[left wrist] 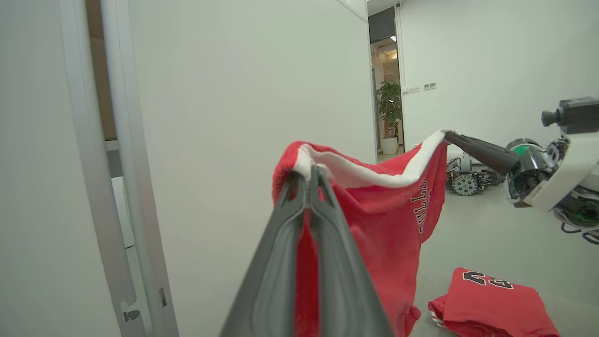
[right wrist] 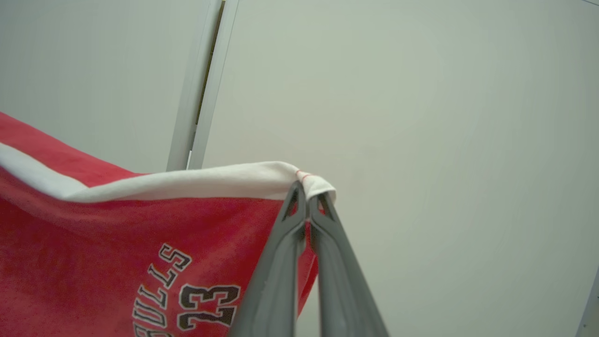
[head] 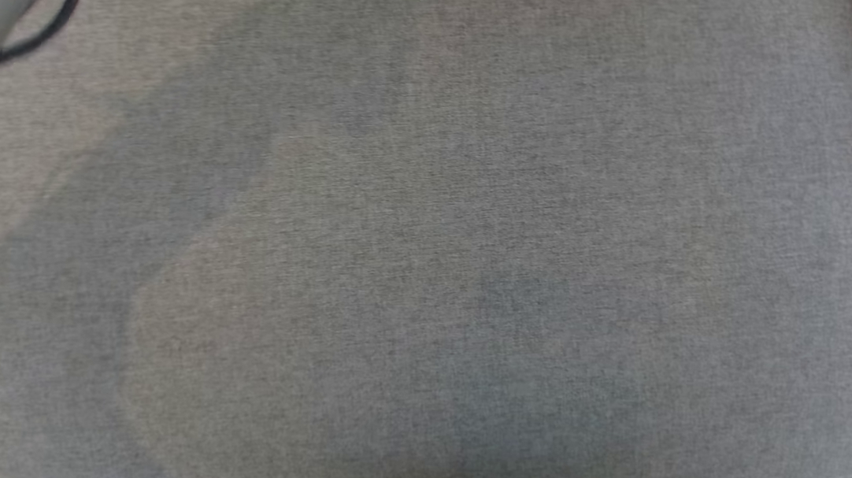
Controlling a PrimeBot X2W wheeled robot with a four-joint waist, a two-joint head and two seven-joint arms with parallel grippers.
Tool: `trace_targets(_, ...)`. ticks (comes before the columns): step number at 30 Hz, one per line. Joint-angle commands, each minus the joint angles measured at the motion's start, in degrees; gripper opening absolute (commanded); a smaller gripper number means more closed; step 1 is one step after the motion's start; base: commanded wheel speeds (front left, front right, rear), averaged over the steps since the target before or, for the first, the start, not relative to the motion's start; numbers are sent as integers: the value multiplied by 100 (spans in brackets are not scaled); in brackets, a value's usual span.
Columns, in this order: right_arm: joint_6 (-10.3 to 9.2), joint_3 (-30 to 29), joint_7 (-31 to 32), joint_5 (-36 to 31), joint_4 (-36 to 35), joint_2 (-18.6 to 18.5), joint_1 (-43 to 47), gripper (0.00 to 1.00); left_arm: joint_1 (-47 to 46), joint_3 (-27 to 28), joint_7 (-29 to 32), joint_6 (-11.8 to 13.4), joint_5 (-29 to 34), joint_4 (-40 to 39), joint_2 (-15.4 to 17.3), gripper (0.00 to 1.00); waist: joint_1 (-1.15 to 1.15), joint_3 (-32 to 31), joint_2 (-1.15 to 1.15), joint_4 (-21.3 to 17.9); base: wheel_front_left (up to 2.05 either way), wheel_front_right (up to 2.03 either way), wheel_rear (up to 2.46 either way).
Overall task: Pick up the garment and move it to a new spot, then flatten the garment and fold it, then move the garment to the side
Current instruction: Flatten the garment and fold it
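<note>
Clenched in left hand (left wrist: 307,173): white-banded red jersey (left wrist: 383,224), far corner pinched by right hand (right wrist: 306,199). From left wrist, second folded jersey (left wrist: 496,304); from head, grey woven surface (head: 423,270).

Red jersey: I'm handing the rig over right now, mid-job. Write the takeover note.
Left end effector: shut on the red jersey, pinching its white-trimmed edge.
Right end effector: shut on the same edge, further along.
Jersey: hangs in the air, spread between the two, above the grey fabric surface. A second red jersey lies folded below it.
Done: pickup.
Left: lay it down at a new spot, flatten, fold, move it aside.
</note>
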Motion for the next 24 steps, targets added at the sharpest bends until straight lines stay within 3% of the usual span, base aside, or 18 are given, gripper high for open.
trace_targets(1, -1, -103, -12, -28, -202, 106, 439, 0, 518, 75, -14, -12, 44, -141, 137, 0, -1, 79, 0, -128, 0, 0, 0)
trace_targets(7, -2, -441, -13, 164, -1013, 368, 2510, 0, 2511, 119, -18, -11, 28, -869, 443, 0, -1, -387, 0, 88, 0, 0, 0)
trace_targets(12, -3, -649, -14, 451, -1608, 596, 4135, 0, 4306, 411, -20, -12, 419, -1229, 678, 0, -1, -973, 0, 183, 0, 0, 0)
trace_targets(19, -7, -969, -14, 669, -2197, 820, 6239, 0, 6588, 960, -21, 2, 951, -1487, 487, 0, -1, -1860, 0, 417, 0, 0, 0)
trace_targets(24, -7, -1093, -5, 775, -2510, 791, 7231, 0, 7624, 1140, -20, 3, 1300, -1655, 391, 0, -1, -2252, 0, 559, 0, 0, 0)
